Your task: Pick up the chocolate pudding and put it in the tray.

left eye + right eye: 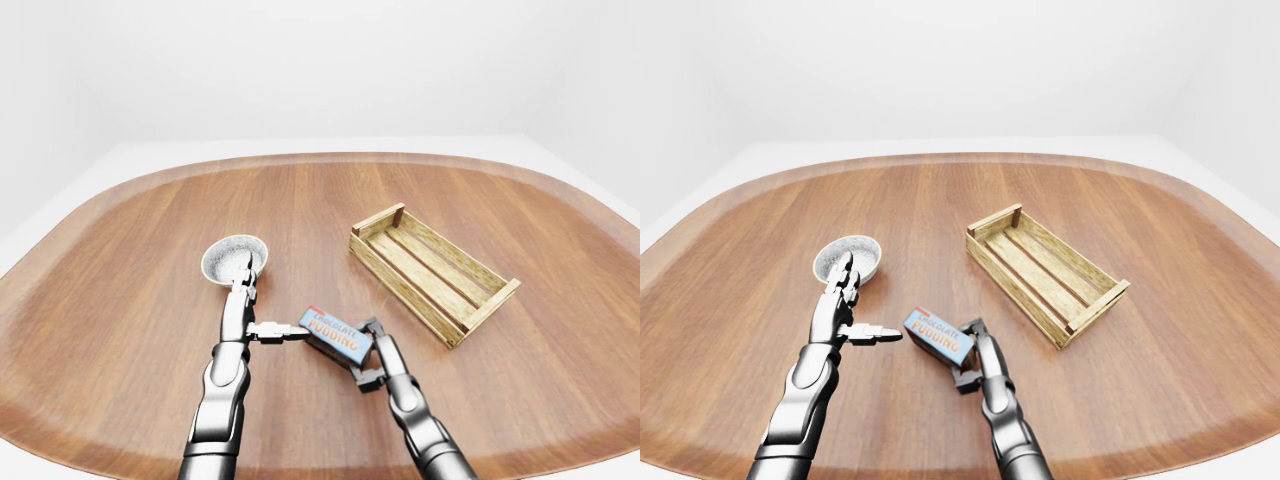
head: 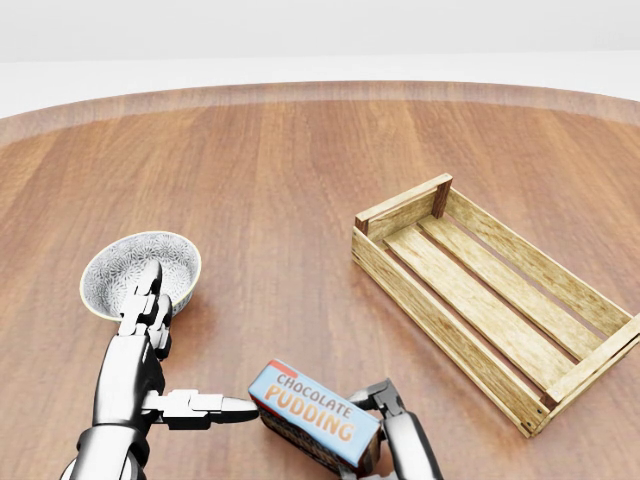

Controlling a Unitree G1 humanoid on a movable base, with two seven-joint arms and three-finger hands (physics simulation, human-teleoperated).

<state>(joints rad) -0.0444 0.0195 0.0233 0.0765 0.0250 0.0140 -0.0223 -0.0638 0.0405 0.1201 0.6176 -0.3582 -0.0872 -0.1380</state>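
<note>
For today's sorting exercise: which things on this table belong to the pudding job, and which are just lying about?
Belong to the job:
chocolate pudding box
wooden tray
right hand, its fingers closing on the box

Just lying about:
patterned bowl
left hand, open beside the box

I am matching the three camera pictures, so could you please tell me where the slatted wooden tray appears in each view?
Left-eye view: slatted wooden tray right of centre.
Head view: tray large, at the right edge.
Right-eye view: tray just right of centre.
Shared landmark: the patterned white bowl on the brown wooden table, left of the tray.
</note>
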